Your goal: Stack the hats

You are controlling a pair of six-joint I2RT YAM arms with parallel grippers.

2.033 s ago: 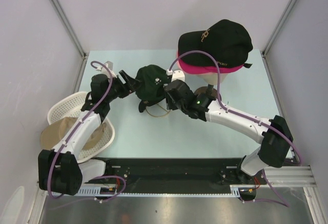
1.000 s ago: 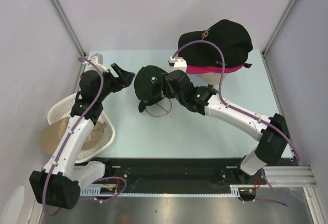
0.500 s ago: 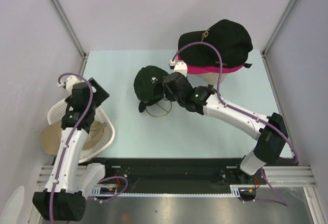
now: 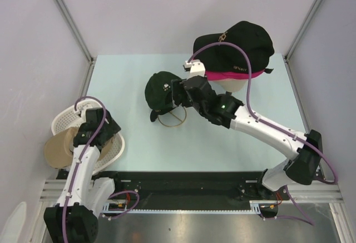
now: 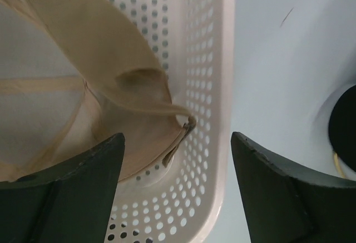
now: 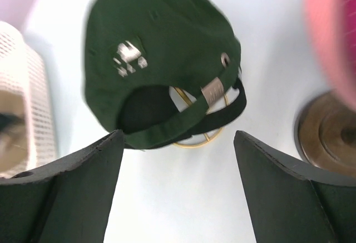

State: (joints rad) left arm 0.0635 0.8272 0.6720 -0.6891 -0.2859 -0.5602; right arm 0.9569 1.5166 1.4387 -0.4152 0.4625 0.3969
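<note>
The dark green cap sits near the middle of the table, resting on a gold wire ring that pokes out from under its near side. In the right wrist view its rear opening and adjusting strap face the camera. The right gripper hovers just above and right of the green cap, its fingers spread wide with nothing clamped; the strap shows in the gap between them but touches neither one. To the right of the green cap and farther back, a black cap with gold lettering lies on top of a magenta cap, both on a beige mannequin head, whose round brown base stands on the table just right of the green cap. Well to the left of the green cap and nearer the arm bases stands a white mesh basket holding a tan cap, crown down and partly over the basket's left rim. The left gripper hangs over this basket's right side, well apart from the green cap, with its fingers wide apart and empty, looking down at the tan cap's inside and the basket's perforated wall.
</note>
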